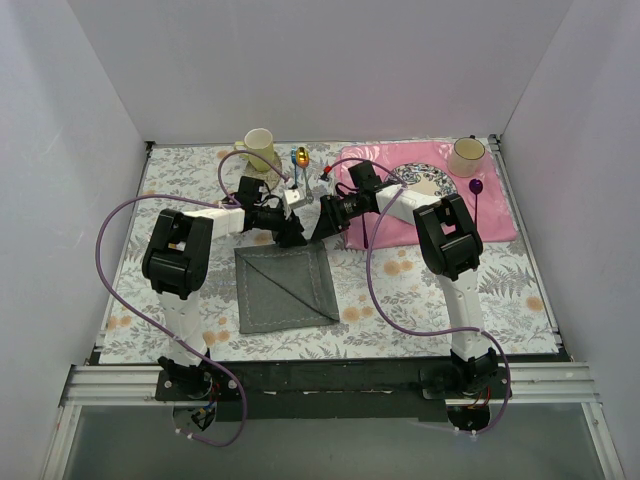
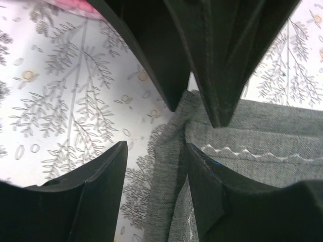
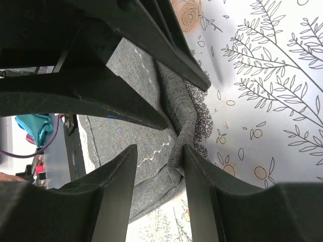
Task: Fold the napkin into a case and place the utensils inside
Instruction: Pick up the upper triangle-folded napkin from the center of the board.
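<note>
Left pincer (image 2: 156, 151) and right pincer (image 3: 160, 151), each parted, astride the bunched far edge of the grey napkin (image 1: 285, 290).

Overhead looks down; wrist cameras close, share napkin (image 2: 262, 136).

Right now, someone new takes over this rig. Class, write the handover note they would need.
Left gripper: open, astride the napkin's far edge.
Right gripper: open, astride the same bunched edge, facing the left one.
Napkin: on the table near the arms, one diagonal fold showing.
Cutlery: beyond the grippers, none in the napkin; too small to sort.
Left to do: finish the case, then fill it.
</note>
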{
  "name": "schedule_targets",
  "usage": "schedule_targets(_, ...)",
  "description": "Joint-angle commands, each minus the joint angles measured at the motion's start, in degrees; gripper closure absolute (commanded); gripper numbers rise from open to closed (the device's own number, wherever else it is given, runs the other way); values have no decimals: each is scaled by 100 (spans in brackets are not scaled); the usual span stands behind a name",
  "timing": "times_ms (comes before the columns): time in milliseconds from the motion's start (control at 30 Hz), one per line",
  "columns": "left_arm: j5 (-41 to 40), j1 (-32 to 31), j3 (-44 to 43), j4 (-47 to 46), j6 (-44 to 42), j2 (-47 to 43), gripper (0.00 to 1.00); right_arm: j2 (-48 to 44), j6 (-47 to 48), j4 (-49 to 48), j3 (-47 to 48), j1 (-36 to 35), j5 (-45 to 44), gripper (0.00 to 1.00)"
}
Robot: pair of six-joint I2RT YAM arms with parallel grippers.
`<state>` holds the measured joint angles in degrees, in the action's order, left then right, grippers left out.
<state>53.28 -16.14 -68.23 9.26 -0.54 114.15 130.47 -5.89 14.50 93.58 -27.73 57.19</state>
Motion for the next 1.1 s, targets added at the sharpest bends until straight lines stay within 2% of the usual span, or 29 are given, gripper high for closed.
schedule_targets(0, -124, 58, 55, -714, 552, -349, 50, -84, -35, -184, 11, -5, 135, 51)
schedule_targets(200, 481, 129, 37, -241, 291, -446, 47, -57, -17, -185, 46, -5, 91, 51)
schedule_targets(333, 868, 120, -112, 462, -392, -315, 45, -66, -35, -176, 64, -5, 135, 51)
schedule_targets(500, 563, 68, -401, 955, -649, -25, 49, -189, -52, -193, -24, -22, 240, 52)
schedule_targets(900, 297, -3, -832, 1218, -745, 406, 50, -356, -96, -299, -191, -119, 460, 53)
schedule_targets(1000, 289, -21, -903, 1333, -816, 442, 54, -417, -132, -343, -226, -137, 512, 54)
schedule_targets(1067, 306, -29, -894, 1412, -904, 433, 61, -453, -123, -360, -252, -145, 556, 54)
